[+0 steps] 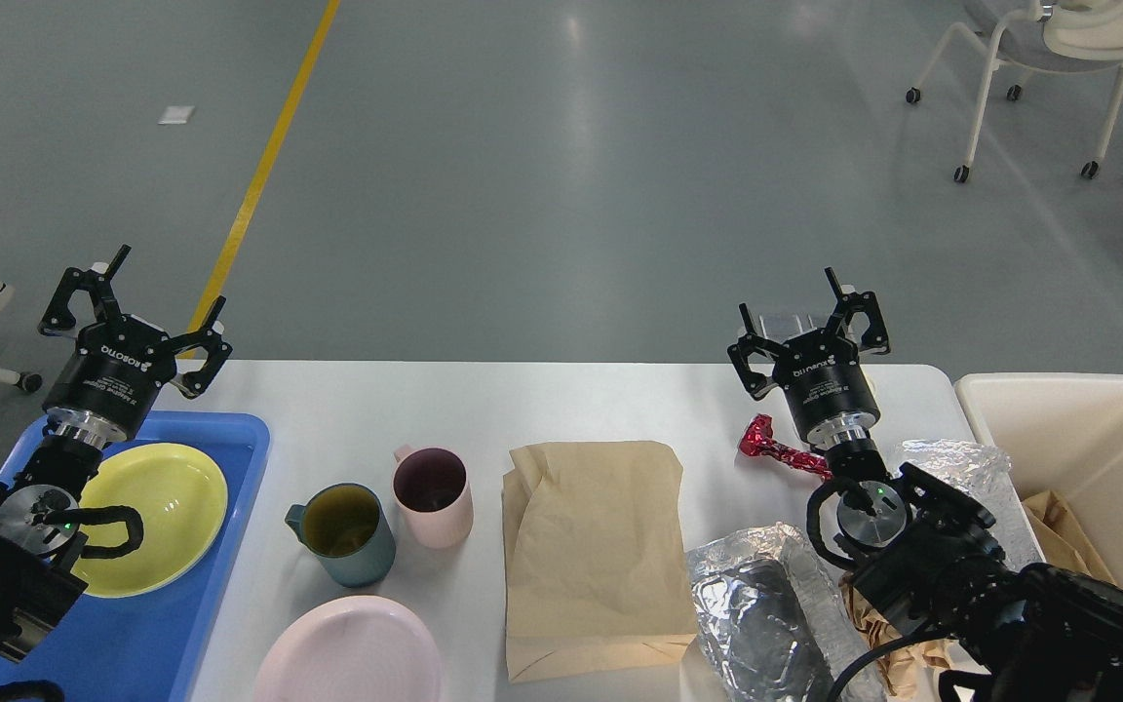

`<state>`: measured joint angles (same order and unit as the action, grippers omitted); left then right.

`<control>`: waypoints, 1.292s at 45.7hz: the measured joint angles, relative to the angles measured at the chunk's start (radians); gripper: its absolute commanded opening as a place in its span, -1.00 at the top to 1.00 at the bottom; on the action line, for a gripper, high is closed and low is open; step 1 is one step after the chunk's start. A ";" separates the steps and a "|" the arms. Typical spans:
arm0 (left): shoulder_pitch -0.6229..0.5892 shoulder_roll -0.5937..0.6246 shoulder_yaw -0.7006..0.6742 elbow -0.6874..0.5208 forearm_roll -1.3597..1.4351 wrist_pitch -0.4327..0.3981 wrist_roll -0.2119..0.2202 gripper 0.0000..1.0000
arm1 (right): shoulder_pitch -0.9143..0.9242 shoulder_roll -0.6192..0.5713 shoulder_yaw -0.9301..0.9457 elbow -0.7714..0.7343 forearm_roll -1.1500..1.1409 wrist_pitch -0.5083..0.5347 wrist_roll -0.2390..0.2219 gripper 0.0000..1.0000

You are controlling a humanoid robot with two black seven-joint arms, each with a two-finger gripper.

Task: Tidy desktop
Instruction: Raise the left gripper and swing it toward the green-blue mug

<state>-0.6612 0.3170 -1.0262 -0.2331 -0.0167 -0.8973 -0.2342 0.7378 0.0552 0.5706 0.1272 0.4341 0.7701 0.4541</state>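
Observation:
The white desktop (561,400) carries a teal mug (347,534), a pink mug (433,495), a pink plate (349,651) at the front edge, a brown paper bag (596,551), crumpled foil (766,609) and a red wrapper (778,447). My left gripper (137,292) hangs open above the far left corner, over the blue tray (147,624), empty. My right gripper (805,312) is open and empty above the table's far edge, just behind the red wrapper.
A yellow plate (162,517) lies in the blue tray. A cream bin (1088,448) stands at the right with crumpled brown paper (1059,536) inside. More foil (961,463) lies by the bin. A wheeled chair (1039,68) stands on the floor far right.

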 measured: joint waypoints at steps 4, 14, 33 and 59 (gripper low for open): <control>0.008 -0.001 0.000 0.000 0.000 -0.001 0.000 -1.00 | 0.000 0.000 0.000 0.000 0.000 0.000 0.000 -1.00; 0.017 0.011 0.043 -0.002 0.000 0.004 0.008 -1.00 | 0.000 0.000 0.000 0.000 0.000 0.000 0.000 -1.00; -0.560 0.418 1.222 -0.070 0.005 -0.057 0.064 -1.00 | 0.000 0.000 0.000 0.000 0.000 0.002 0.000 -1.00; -1.835 0.432 2.360 -1.007 0.242 -0.054 -0.014 -1.00 | 0.000 0.000 0.000 0.000 0.000 0.002 0.000 -1.00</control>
<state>-2.4962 0.7487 1.3337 -1.2403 0.2249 -0.9510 -0.2483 0.7378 0.0552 0.5710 0.1273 0.4341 0.7716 0.4541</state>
